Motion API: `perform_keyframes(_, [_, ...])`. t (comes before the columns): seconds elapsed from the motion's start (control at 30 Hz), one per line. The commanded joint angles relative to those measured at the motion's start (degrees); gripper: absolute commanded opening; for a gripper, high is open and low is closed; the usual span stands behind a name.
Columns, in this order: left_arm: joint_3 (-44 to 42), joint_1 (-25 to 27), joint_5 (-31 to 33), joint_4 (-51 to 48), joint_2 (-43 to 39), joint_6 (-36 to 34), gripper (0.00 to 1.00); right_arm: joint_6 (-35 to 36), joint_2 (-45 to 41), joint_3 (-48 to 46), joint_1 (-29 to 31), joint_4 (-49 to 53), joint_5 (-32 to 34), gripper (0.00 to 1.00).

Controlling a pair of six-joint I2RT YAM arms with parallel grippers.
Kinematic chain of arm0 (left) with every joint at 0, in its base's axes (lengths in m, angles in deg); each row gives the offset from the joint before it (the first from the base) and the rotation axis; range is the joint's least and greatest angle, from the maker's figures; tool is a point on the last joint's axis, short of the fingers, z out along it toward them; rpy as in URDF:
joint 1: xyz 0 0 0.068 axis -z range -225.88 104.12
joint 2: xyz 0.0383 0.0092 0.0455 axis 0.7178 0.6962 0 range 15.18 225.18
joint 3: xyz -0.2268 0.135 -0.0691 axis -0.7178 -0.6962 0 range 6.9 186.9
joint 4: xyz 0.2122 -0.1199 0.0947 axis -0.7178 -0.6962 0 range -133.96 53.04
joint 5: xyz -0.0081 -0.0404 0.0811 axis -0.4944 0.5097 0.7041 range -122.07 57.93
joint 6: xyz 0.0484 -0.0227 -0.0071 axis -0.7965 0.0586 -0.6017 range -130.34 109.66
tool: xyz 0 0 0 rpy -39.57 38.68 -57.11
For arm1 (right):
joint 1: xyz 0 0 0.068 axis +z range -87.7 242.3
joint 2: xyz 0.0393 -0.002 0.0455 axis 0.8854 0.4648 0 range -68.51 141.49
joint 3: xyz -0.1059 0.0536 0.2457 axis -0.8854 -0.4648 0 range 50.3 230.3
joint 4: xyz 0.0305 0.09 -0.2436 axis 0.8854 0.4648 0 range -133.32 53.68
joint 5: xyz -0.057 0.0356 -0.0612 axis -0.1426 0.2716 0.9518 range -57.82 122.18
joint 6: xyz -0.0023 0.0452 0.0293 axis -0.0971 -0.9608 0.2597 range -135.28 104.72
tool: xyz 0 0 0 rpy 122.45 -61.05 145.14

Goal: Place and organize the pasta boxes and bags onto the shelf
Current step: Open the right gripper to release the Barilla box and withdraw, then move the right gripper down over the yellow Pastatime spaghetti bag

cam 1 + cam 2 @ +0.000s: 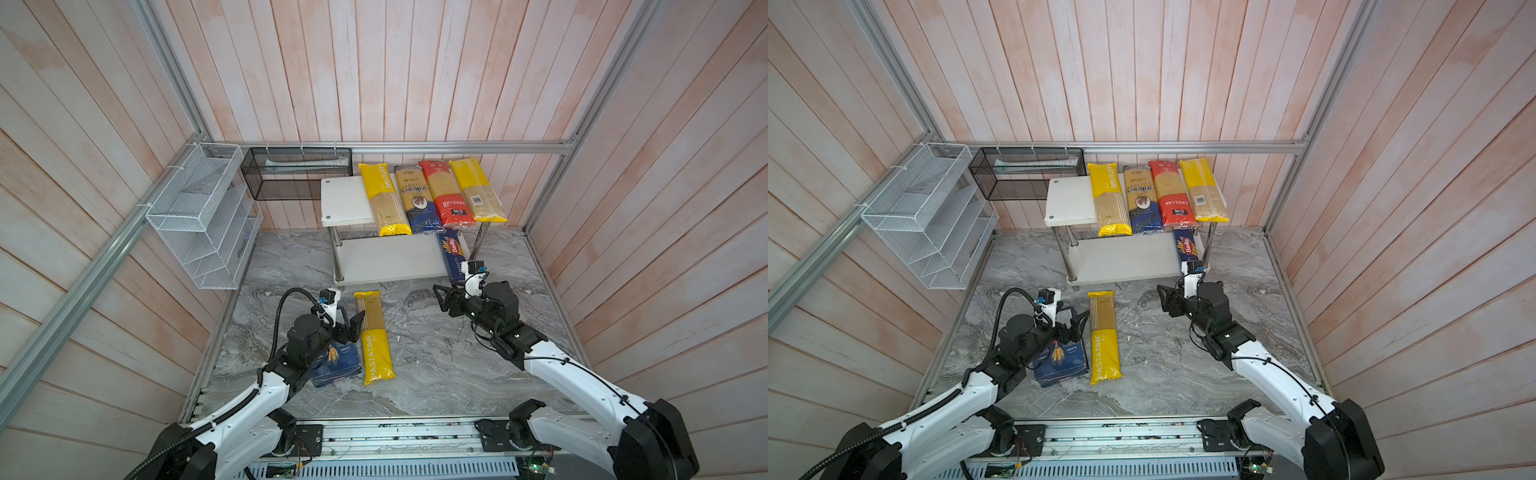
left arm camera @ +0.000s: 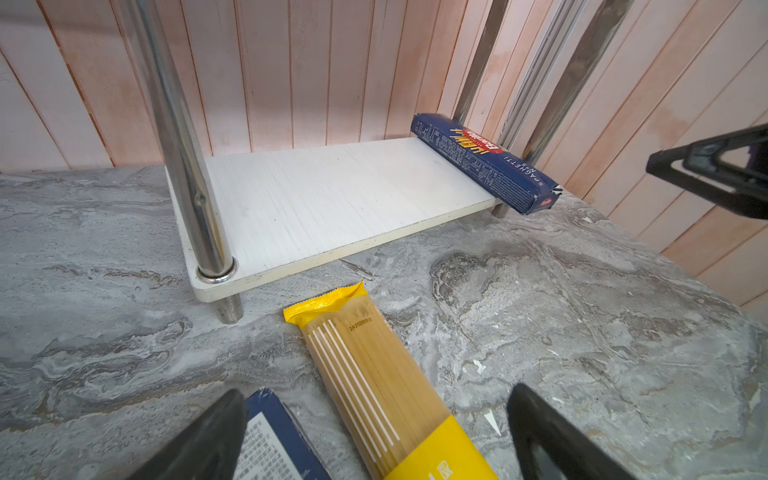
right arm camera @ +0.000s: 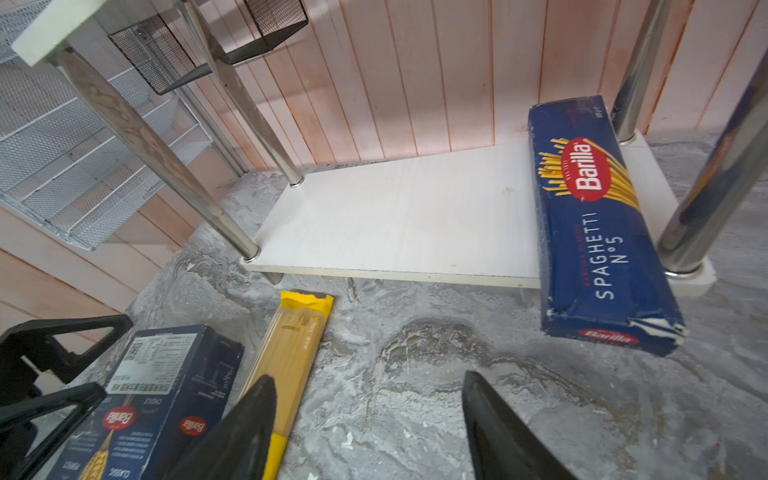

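Observation:
The shelf [image 1: 345, 199] stands at the back, and its top board carries several bags side by side: yellow [image 1: 384, 199], gold-and-blue [image 1: 417, 199], red [image 1: 446, 193] and yellow [image 1: 478, 189]. The narrow Spaghetti box [image 3: 598, 232] lies on the right of the lower board [image 3: 395, 224], overhanging its front edge. On the table lie a yellow PASTATIME bag [image 1: 373, 336] and the wide Barilla box [image 1: 338, 361], partly under my left arm. My left gripper [image 1: 352, 324] hovers open, just left of that bag's clear end [image 2: 365, 374]. Further right, my right gripper [image 1: 441, 300] is open and empty over bare table [image 3: 374, 399].
A white wire-mesh organizer [image 1: 203, 216] hangs on the left wall and a black mesh basket [image 1: 297, 172] at the back left. Chrome posts [image 2: 178, 137] stand at the shelf's corners. Wooden walls and aluminium rails close in the marble table [image 1: 436, 353].

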Motion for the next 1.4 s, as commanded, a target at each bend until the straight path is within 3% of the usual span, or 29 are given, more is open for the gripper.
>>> perform_keyframes(0.0, [0.87,0.22,2.03,-1.2,-2.8,0.63,1.0,-3.32,-0.38,2.67,4.55,7.04,5.48,0.72])
perform_keyframes(0.23, [-0.34,0.16,6.61,-1.21,-4.96,1.97,1.0,-4.13,2.57,4.51,12.33,14.13,11.32,0.76])
perform_keyframes(0.4, [-0.02,0.22,7.42,-1.65,-4.27,1.12,0.99,-5.14,7.23,4.52,16.54,10.08,9.48,0.8])
perform_keyframes(0.67, [0.0,0.06,13.92,-3.13,-4.07,1.22,1.0,-0.57,20.91,12.64,22.43,8.13,6.04,0.84])
perform_keyframes(1.07, [-0.07,-0.4,13.86,-2.3,-2.56,2.03,1.0,1.06,31.33,19.73,27.42,11.64,11.62,0.87])
perform_keyframes(1.17, [0.24,-2.59,13.92,-3.75,-1.9,3.77,1.0,0.62,32.24,18.53,27.62,8.53,11.57,0.87])
perform_keyframes(1.3, [0.22,-7.53,7.66,-4.47,-2.08,5.33,1.0,0.55,35.22,19.75,28.18,8.88,10.62,0.87])
perform_keyframes(1.37, [0.17,-7.78,8.41,-5.09,-2.64,4.84,1.0,1.04,37.06,20.94,28.66,9.88,10.61,0.87])
